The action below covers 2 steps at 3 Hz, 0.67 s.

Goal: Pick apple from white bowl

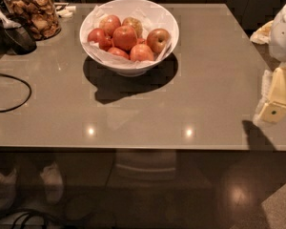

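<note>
Floor (238, 194) comes nearest, dark and shiny, well in front of the white bowl (128, 69). Two pale shoe-like shapes (52, 180) sit on it, forward and left of the bowl. Next is the table (205, 89), a glossy grey-brown top with three small glints of light along its edge in front of the bowl. Right of the bowl and well apart from it, the gripper (276, 99) hangs at the table's right edge, a cream-yellow piece below the white arm (283, 30). Whether it is released or clenched cannot be told. Forward and left of the bowl, a black cable (16, 94) loops on the tabletop. The bowl itself stands upright on the table, throwing a dark shadow toward the front. Crinkled white paper (97, 51) lines it, and red apples (125, 36) are heaped inside. The apple (158, 40), red with a paler yellowish patch and a dark stem dimple, lies at the bowl's right side, against the rim and touching its neighbours. Left of the bowl, slightly farther back, stands a glass jar (35, 13) of brown snacks.
</note>
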Tool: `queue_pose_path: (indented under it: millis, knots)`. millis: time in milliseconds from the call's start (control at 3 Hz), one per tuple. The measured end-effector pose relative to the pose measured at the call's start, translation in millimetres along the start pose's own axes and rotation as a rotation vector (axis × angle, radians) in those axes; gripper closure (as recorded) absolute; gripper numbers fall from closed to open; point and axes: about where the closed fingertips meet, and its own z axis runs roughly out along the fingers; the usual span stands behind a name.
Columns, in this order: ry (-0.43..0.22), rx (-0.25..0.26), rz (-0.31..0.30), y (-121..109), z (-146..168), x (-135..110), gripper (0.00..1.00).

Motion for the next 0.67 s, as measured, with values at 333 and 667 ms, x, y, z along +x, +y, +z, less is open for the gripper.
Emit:
queue_pose_path:
  millis: [333,667]
  knots:
    - [0.0,0.0,0.0,0.0,0.0,0.0,0.0]
    - [0.026,-0.004,-0.041,-37.6,6.9,-19.1,0.0]
